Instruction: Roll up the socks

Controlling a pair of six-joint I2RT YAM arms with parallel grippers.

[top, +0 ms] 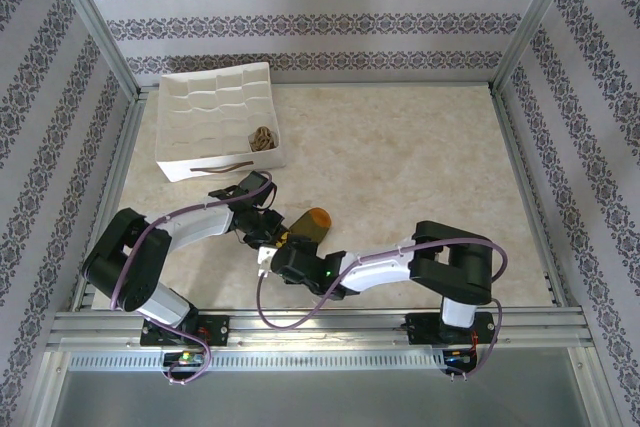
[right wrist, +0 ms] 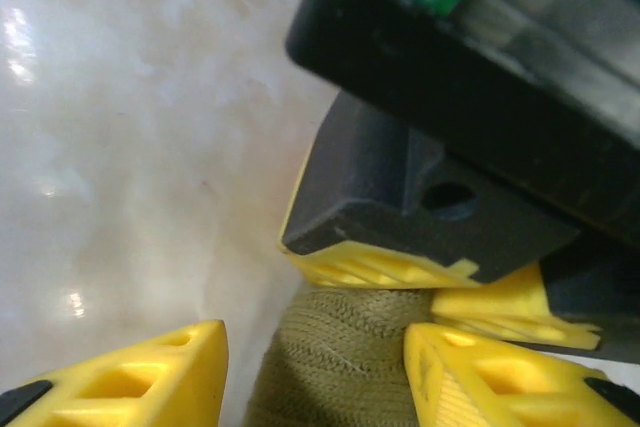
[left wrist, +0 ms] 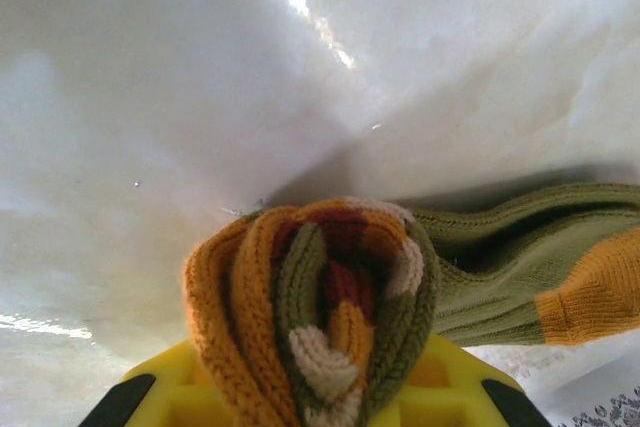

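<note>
We see the left fingers [left wrist: 165,399] squeezed shut on the green sock [left wrist: 490,257]. They hold its stripy cuff [left wrist: 320,317], which is bunched into a fat bundle between the two yellow tips. In the left wrist view the sock runs off to the right from the bundle. It lies on the worktop [left wrist: 200,97], and an orange patch [left wrist: 600,292] shows on it there.

The right fingers [right wrist: 130,377] stand apart and squeeze nothing. The plain green part of the sock lies between them. It sits right against one tip, and a bit of bare worktop shows between it and the other tip. The black and yellow left fingers are just past them, very close.

From above, both sets of fingers meet in the near middle of the worktop. The arms cover most of the sock, and its orange end [top: 318,216] pokes out on the far right side of them. We cannot tell how much of it is rolled up.

The green sock is knitted and ribbed. Its cuff has orange, green, dark red and cream stripes. The argyle sock [top: 263,137], tan and brown, sits in the near right box of the white tray [top: 200,97], at the far left of the worktop.
</note>
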